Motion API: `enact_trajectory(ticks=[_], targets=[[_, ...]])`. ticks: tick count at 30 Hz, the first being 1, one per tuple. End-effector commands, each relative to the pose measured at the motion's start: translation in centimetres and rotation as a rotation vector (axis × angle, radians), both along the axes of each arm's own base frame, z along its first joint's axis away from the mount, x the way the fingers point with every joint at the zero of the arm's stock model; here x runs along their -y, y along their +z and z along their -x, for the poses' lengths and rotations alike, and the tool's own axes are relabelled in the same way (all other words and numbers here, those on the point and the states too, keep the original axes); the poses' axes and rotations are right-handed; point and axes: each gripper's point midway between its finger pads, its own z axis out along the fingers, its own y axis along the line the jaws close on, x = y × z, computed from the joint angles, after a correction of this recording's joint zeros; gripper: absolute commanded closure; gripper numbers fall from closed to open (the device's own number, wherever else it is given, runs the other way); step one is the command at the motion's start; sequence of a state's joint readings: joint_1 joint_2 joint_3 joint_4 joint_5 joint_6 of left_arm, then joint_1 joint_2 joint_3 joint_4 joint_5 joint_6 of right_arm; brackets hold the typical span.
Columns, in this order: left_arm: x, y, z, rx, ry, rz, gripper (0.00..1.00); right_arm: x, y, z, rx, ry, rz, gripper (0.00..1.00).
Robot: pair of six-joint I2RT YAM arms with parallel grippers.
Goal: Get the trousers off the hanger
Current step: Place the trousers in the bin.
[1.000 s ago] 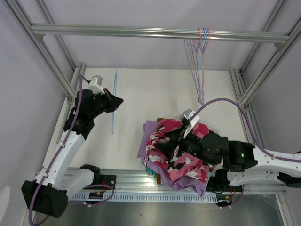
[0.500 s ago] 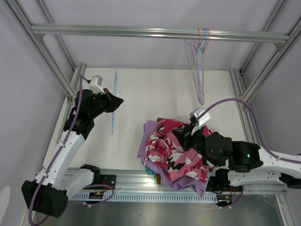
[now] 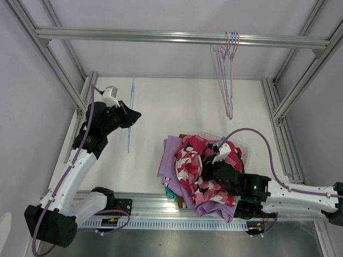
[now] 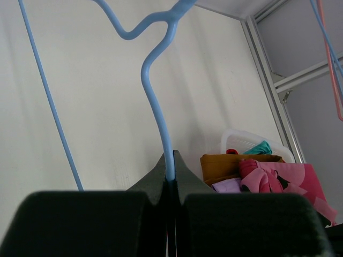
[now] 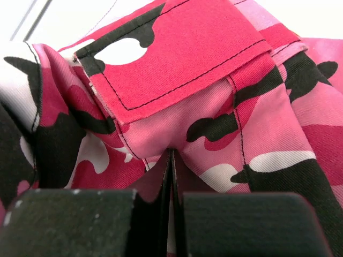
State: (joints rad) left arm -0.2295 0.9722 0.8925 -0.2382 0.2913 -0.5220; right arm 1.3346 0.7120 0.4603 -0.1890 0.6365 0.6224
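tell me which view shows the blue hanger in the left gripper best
The left wrist view: the blue hanger fills the frame, its wire pinched in the left gripper. The top view shows only a thin faint line. The right wrist view shows none, just camouflage trousers.

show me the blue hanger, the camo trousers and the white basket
blue hanger [image 4: 154, 104]: left wrist view, on its bent neck
camouflage trousers [image 5: 214, 48]: right wrist view, on the red pocket flap
white basket [image 4: 239, 134]: left wrist view, on its upper rim
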Motion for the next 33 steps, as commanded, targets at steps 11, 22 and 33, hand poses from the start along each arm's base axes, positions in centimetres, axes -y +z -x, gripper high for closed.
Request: enact_trajectory(ticks=[11,22,33], targets=[[0.5,3.6,0.2,0.107,-0.028,0.016,1.00,2.0,9.6,-0.2,0.075,-0.018,0.029,0.77],[0.7,6.2,1.6,0.185,-0.068,0.023,0.99,1.3,17.4,-2.0,0.238,-0.031,0.070,0.36],[0.9,10.9,4.9,0.281,-0.099,0.105,1.00,3.0,16.9,-3.3,0.299,-0.167,0.038,0.33]])
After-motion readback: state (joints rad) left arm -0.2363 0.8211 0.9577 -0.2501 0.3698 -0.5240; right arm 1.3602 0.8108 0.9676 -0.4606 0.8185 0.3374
